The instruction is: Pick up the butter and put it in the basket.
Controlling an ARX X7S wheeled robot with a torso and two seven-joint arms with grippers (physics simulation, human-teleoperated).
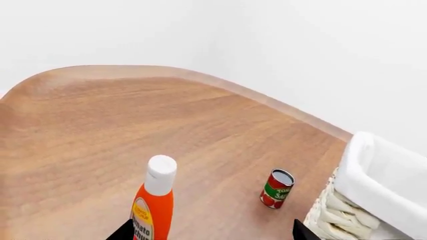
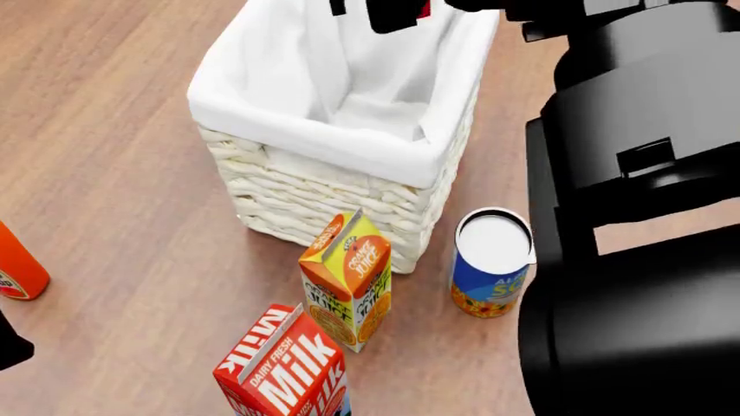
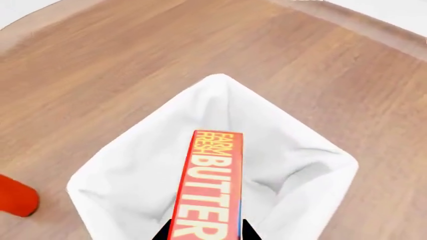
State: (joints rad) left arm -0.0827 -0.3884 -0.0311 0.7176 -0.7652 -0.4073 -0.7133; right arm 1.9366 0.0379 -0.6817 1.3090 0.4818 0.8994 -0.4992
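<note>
The butter (image 3: 208, 185) is a slim red box with cream "BUTTER" lettering, held between the black fingertips of my right gripper (image 3: 204, 234), which is shut on it. It hangs above the open mouth of the cream wicker basket (image 3: 120, 175) with its white liner. In the head view the basket (image 2: 335, 195) stands at the middle top, and the right gripper (image 2: 387, 10) with a sliver of red is above its far rim. My left gripper (image 1: 210, 231) is open and empty, low over the table beside an orange ketchup bottle (image 1: 155, 202), left of the basket (image 1: 373, 195).
An orange juice carton (image 2: 347, 290), a red milk carton (image 2: 283, 373) and a blue can (image 2: 491, 273) stand in front of the basket. A small tomato sauce can (image 1: 277, 188) stands near the basket. The ketchup bottle (image 2: 14, 264) is at the left. The table's curved edge (image 1: 267, 97) lies beyond.
</note>
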